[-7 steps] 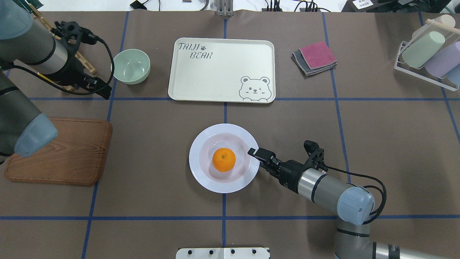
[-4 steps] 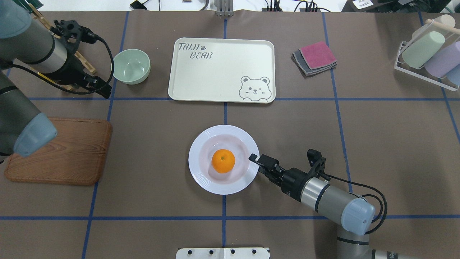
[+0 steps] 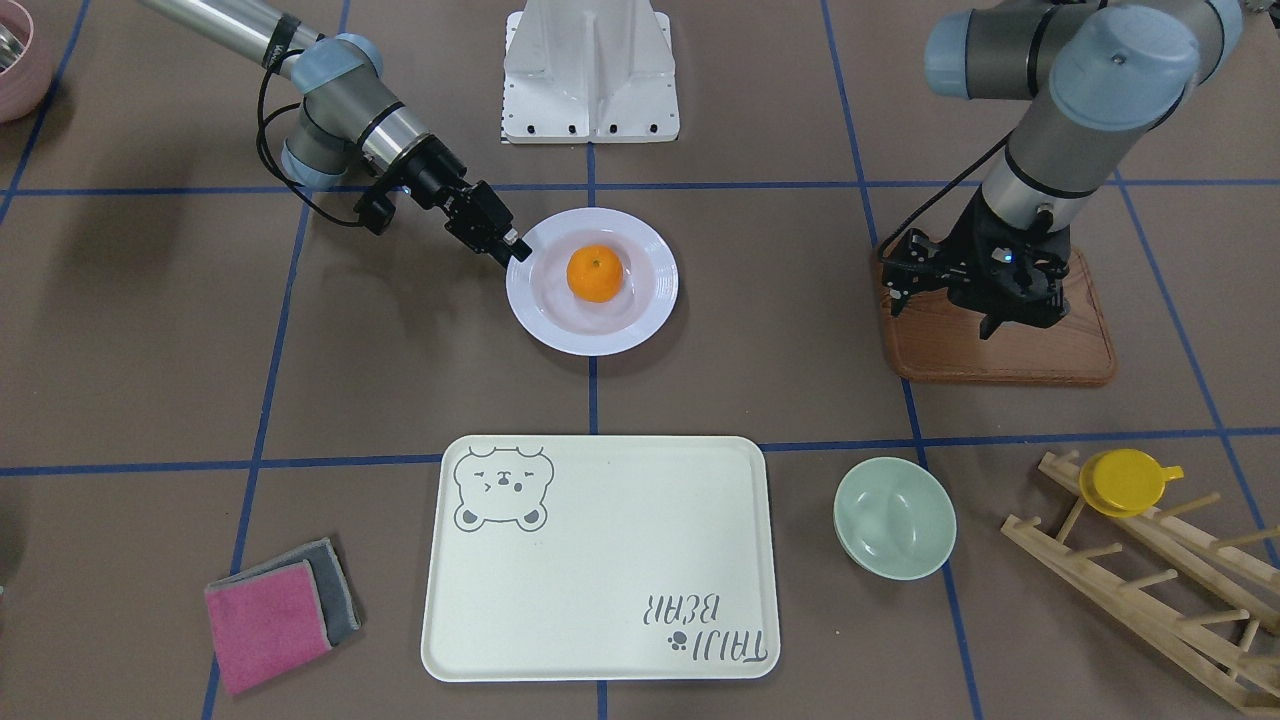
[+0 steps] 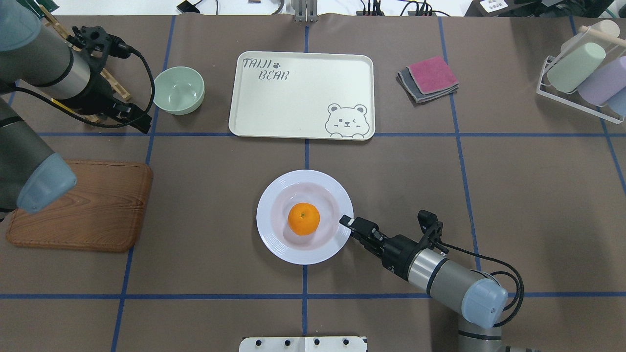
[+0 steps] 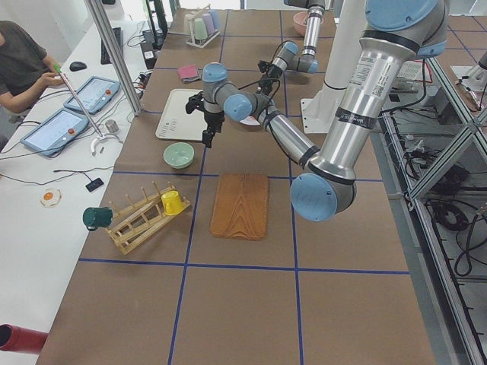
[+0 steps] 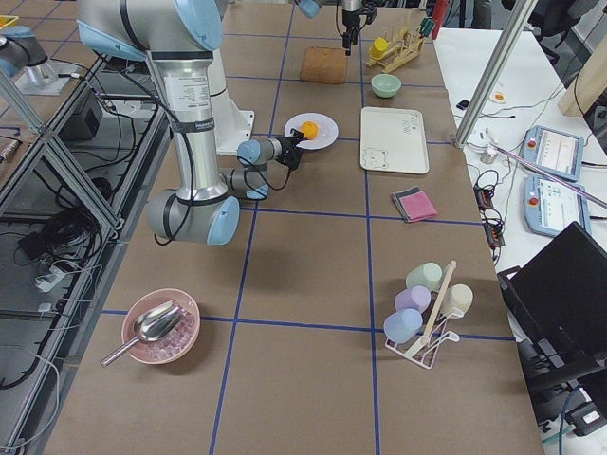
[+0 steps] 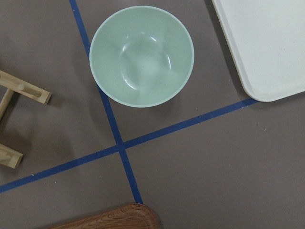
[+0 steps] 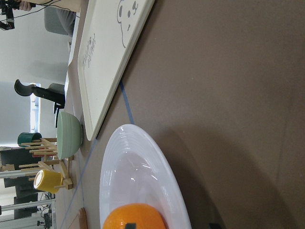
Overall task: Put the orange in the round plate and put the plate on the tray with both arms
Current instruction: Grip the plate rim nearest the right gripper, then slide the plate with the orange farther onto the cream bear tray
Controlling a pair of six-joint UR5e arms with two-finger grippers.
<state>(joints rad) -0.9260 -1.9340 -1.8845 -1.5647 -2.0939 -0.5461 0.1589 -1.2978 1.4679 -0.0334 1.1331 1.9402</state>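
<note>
The orange lies in the well of the round plate, which rests flat on the table near the middle. My right gripper reaches in low from the right, its tip at the plate's right rim. Its fingers are stacked edge-on, and it is about half open, but I cannot tell whether the fingers are closing. The right wrist view shows the rim and the orange very close. Beyond the plate lies the tray, with nothing on it. My left gripper hangs open and holds nothing at the far left, beside the bowl.
A pale-green bowl sits left of the tray. A wooden board lies under the left arm. Folded cloths are right of the tray, a cup rack at far right. A wooden drying rack holds a yellow cup.
My right gripper has slid along the plate's right rim toward the robot's side and sunk lower. The plate has shifted slightly the same way. The left arm has hardly moved.
</note>
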